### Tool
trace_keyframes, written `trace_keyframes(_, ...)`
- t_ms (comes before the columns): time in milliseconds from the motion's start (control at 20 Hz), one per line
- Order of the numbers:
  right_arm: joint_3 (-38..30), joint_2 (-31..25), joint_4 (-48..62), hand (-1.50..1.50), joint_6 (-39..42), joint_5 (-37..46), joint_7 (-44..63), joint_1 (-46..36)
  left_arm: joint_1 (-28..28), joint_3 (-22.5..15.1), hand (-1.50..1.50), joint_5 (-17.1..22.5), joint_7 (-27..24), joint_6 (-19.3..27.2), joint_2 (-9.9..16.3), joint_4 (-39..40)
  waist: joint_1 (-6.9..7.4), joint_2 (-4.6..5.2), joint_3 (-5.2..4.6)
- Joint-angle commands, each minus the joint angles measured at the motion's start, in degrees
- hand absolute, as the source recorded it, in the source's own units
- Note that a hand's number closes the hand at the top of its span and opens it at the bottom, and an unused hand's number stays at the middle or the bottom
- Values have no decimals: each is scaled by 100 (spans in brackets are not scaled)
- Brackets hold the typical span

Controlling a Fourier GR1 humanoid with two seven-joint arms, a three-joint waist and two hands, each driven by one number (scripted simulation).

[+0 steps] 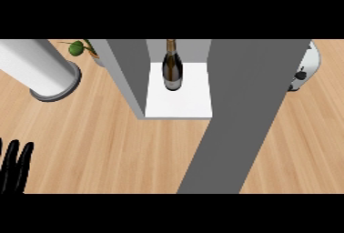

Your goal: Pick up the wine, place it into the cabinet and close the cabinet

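The left hand shows at the lower left edge of the view, its black fingers straight and pointing up, apart from one another and holding nothing; it rests there over the wooden counter. The right hand shows nowhere. Up and well to the right of the left hand stands the cabinet, grey-walled with a white floor, and the wine, one dark bottle, stands upright on that white floor toward the back, well apart from the hand and touched by nothing but the shelf. The cabinet door is open: a broad grey panel that runs from the cabinet's right side down toward the view's lower edge, farther right of the hand than the bottle. Straight above the hand, near the top left, is one white cylinder with a grey rim at its base. Just right of that, beside the cabinet's left wall, one small green plant peeks out. Farthest from the hand, beyond the door at the upper right, is one white appliance with a dark knob.
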Motion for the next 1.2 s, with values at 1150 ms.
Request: trace_keyframes(1150, 1598, -15, 1245, 150, -3592, 1539, 23, -3593, -143, 1252, -150, 876, 685, -1344, 173, 319, 141, 63, -12)
